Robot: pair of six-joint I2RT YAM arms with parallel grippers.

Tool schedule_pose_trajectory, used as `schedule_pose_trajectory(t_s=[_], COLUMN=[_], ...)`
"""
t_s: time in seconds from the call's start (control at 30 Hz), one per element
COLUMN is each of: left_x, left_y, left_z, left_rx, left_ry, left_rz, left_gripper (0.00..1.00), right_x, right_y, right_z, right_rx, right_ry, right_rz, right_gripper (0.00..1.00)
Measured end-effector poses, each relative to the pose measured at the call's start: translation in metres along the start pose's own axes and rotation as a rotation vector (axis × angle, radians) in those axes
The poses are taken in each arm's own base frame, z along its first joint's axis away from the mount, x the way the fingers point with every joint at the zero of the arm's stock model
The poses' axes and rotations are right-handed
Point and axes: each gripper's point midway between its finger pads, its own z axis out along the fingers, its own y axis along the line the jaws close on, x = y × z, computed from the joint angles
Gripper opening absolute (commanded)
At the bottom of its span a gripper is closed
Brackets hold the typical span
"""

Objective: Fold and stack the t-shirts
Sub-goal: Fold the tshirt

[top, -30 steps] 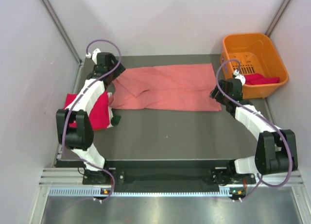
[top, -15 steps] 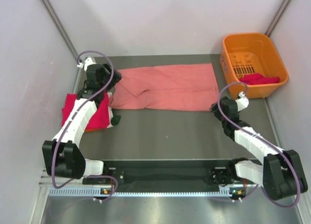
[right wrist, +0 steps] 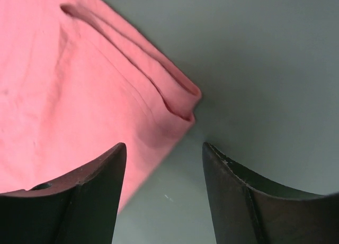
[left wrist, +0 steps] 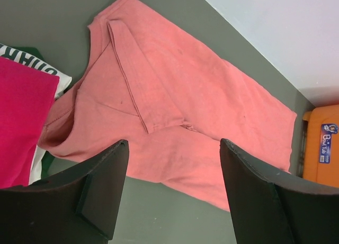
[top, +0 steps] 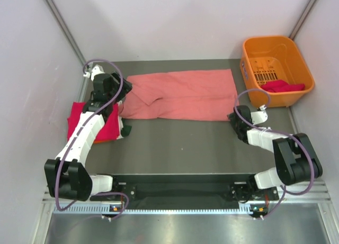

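Our left gripper (top: 122, 91) hovers high, jaws wide and empty, and our right gripper is low and closing, still empty, at the salmon-pink t-shirt's (top: 183, 93) 9 and 4 o'clock, its next fold pending.

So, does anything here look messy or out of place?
Slightly. The salmon-pink t-shirt is rumpled and uneven at its left end. Beside it, a printed white shirt pokes out crookedly from under the magenta t-shirt. One red shirt sits in the orange basket.

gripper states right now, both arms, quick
Left gripper: open, holding nothing.
Right gripper: closing, holding nothing, by a corner of the salmon-pink t-shirt.
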Motion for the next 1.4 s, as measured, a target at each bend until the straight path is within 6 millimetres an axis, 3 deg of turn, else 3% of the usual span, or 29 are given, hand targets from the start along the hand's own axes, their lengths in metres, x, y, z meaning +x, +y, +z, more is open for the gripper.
schedule_pose_trajectory(t_s=[0.07, 0.13, 0.17, 0.2, 0.3, 0.33, 0.5, 0.67, 0.87, 0.97, 1.13, 1.4], left_x=[-0.001, 0.0, 0.001, 0.002, 0.005, 0.007, 0.028, 0.069, 0.119, 0.132, 0.148, 0.169], left_y=[0.0, 0.001, 0.001, 0.002, 0.006, 0.008, 0.022, 0.041, 0.029, 0.028, 0.05, 0.07], left_z=[-0.001, -0.001, -0.001, -0.001, -0.002, -0.003, -0.005, -0.01, -0.036, -0.044, -0.042, -0.025], left_rx=[0.0, -0.003, -0.006, -0.008, -0.016, -0.019, -0.036, -0.072, -0.038, -0.02, -0.074, -0.124], left_ry=[-0.003, -0.001, 0.001, 0.004, 0.012, 0.016, 0.067, 0.168, 0.248, 0.261, 0.285, 0.305], left_rz=[0.0, 0.0, 0.001, 0.001, 0.004, 0.004, 0.011, 0.03, 0.103, 0.103, 0.102, 0.097], left_gripper=[0.73, 0.73, 0.73, 0.72, 0.71, 0.7, 0.69, 0.67, 0.68, 0.61, 0.6, 0.58], right_x=[-0.002, -0.005, -0.005, -0.006, -0.012, -0.015, -0.033, -0.061, -0.085, -0.083, -0.08, -0.074], right_y=[0.005, 0.009, 0.01, 0.01, 0.01, 0.009, 0.0, -0.04, -0.08, -0.085, -0.084, -0.087], right_z=[0.006, 0.011, 0.015, 0.018, 0.023, 0.024, 0.014, -0.006, -0.015, -0.016, -0.016, -0.015], right_rx=[0.009, 0.021, 0.033, 0.05, 0.1, 0.109, 0.109, 0.138, 0.2, 0.199, 0.182, 0.163], right_ry=[-0.016, -0.032, -0.038, -0.044, -0.059, -0.063, -0.089, -0.12, -0.121, -0.1, -0.075, -0.053], right_rz=[0.036, 0.056, 0.061, 0.06, 0.049, 0.047, 0.047, 0.018, -0.036, -0.084, -0.146, -0.183], right_gripper=[0.58, 0.51, 0.43, 0.25, 0.02, 0.0, 0.0, 0.0, 0.0, 0.0, 0.0, 0.0])
